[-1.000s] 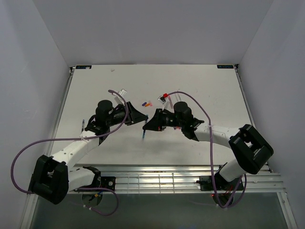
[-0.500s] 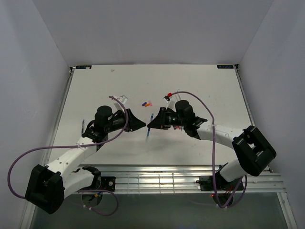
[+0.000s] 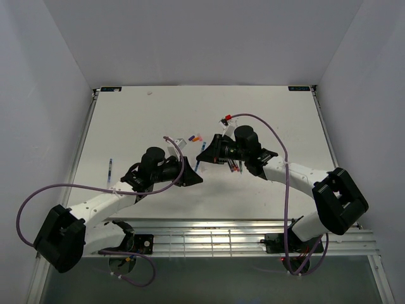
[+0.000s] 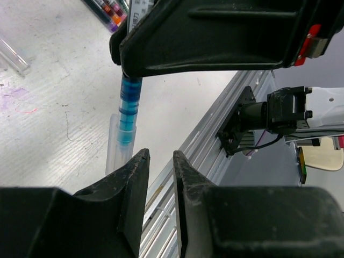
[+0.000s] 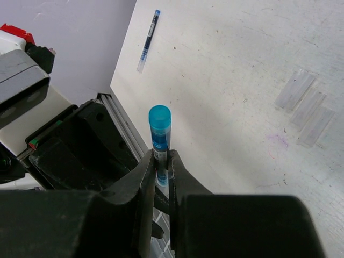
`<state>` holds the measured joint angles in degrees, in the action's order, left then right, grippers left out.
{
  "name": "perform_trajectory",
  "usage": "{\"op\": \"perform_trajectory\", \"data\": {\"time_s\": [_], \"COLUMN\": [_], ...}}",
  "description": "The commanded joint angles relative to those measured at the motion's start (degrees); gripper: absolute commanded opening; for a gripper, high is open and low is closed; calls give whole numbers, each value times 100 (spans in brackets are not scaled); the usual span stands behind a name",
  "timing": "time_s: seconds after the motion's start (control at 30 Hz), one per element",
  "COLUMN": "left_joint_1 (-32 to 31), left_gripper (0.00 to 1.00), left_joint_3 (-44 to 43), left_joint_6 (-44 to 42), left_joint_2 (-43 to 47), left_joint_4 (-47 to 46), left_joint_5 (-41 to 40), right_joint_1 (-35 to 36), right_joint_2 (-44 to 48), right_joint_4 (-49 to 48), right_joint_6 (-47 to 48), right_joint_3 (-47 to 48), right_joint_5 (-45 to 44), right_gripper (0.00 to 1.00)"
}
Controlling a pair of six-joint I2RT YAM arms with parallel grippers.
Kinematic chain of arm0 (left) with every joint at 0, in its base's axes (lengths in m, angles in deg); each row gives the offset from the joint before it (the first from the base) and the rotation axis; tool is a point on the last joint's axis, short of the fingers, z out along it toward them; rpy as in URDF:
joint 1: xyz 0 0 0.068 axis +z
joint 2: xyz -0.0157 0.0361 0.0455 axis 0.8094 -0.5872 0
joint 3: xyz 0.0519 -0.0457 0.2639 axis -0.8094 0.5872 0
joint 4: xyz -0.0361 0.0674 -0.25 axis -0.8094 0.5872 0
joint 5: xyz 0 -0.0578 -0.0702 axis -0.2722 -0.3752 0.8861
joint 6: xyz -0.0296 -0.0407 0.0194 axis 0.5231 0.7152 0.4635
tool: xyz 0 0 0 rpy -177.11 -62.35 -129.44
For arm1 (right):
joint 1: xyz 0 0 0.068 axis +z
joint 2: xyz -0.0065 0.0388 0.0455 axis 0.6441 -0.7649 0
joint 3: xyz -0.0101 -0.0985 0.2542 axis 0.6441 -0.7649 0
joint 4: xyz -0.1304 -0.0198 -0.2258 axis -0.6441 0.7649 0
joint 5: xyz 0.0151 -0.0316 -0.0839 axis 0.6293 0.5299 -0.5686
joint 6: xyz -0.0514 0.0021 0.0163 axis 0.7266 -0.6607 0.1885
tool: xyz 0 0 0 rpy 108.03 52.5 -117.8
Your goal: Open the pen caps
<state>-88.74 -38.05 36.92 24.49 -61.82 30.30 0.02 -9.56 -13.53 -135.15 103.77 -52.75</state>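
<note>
My right gripper (image 5: 162, 156) is shut on a blue pen (image 5: 159, 131), which stands up between the jaws with its blue end on top. In the left wrist view the same pen (image 4: 129, 102) hangs from the right gripper's fingers (image 4: 215, 32), with a pale translucent cap (image 4: 115, 148) on its lower end. My left gripper (image 4: 160, 153) is just right of that cap. Its jaws stand a narrow gap apart with nothing between them. In the top view both grippers meet mid-table, left (image 3: 195, 179) below right (image 3: 201, 157).
Three translucent caps (image 5: 303, 107) lie side by side on the white table. Small orange, blue and red caps (image 3: 194, 137) lie beyond the grippers. A lone blue pen (image 3: 110, 170) lies at the left. More pens (image 3: 234, 166) lie under the right arm. A metal rail (image 3: 209, 237) runs along the near edge.
The left arm has swung right and nearer, its gripper now below the right one. The right gripper has drawn the blue pen slightly back.
</note>
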Motion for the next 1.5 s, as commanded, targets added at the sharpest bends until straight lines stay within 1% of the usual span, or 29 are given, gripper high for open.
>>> {"op": "perform_trajectory", "data": {"time_s": [0.0,0.13,0.17,0.3,0.4,0.6,0.7,0.83,0.87,0.93,0.97,1.23,1.37,1.47], "left_joint_1": [-28,-46,-46,-46,-46,-46,-46,-55,-55,-63,-72,-72,-81,-81], "left_gripper": [36,36,38,41,43,45,45,45,48,49,49,49,49,50], "left_joint_3": [-134,-142,-160,-274,-362,-424,-441,-362,-301,-231,-178,33,95,148], "left_joint_6": [-156,-191,-217,-419,-560,-762,-833,-859,-877,-877,-877,-894,-824,-806], "left_joint_2": [-33,204,326,590,626,600,504,424,442,503,538,1022,978,934], "left_joint_4": [119,163,250,804,1103,1165,1121,884,710,550,315,163,-39,-109], "left_joint_5": [-470,-629,-655,-1277,-1507,-1657,-1570,-1263,-1166,-858,-797,-805,-577,-559], "right_joint_1": [14,5,-4,-4,5,5,5,5,5,5,5,5,5,5], "right_joint_2": [315,394,403,420,447,482,534,535,526,491,482,420,394,403], "right_joint_4": [-38,-38,-38,-125,-169,-161,-169,-187,-204,-222,-231,-345,-345,-336], "right_joint_6": [-52,-25,-17,-52,-87,-96,-104,-113,-122,-131,-140,-166,-166,-166], "right_joint_3": [143,20,-32,-147,-208,-253,-279,-261,-261,-253,-253,-393,-367,-341], "right_joint_5": [130,51,51,113,130,201,209,227,236,244,245,245,253,262], "right_gripper": [8,8,8,8,8,8,8,8,8,8,8,8,8,8]}}
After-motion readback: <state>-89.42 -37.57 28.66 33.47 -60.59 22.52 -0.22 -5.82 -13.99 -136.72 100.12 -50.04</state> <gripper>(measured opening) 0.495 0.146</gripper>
